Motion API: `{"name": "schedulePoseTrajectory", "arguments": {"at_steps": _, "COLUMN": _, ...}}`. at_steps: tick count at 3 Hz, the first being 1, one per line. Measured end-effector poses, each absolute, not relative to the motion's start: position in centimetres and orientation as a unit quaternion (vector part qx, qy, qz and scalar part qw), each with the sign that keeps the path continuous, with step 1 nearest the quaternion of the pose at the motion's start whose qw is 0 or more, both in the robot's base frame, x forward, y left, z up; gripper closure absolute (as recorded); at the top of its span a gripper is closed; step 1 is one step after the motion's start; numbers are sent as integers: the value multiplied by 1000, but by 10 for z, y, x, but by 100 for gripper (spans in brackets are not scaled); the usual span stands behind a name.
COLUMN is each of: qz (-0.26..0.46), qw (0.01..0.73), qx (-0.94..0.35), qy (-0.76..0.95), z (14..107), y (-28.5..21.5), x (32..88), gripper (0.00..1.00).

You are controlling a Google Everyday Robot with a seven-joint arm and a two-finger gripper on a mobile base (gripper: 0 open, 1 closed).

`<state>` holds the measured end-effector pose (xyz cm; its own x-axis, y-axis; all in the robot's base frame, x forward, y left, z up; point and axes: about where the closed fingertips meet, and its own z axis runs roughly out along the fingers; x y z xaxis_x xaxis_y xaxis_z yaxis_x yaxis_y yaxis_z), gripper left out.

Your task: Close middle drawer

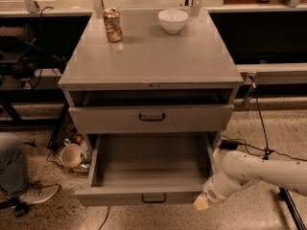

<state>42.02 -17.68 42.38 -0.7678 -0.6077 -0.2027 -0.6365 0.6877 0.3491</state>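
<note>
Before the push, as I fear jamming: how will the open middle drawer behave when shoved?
The middle drawer looks empty, so it should probably slide lightly. The gripper sits at its front's right corner, so an off-centre push might skew it. It looks rigid.
</note>
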Motion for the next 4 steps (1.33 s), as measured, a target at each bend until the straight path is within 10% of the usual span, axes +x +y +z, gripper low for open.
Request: {"name": "schedulePoseTrajectory", "arguments": {"at_steps": 4, "qz": 179, "qw": 133, "qx": -316, "qy": 922, "z": 410, "y": -176, "x": 483, "gripper": 100}}
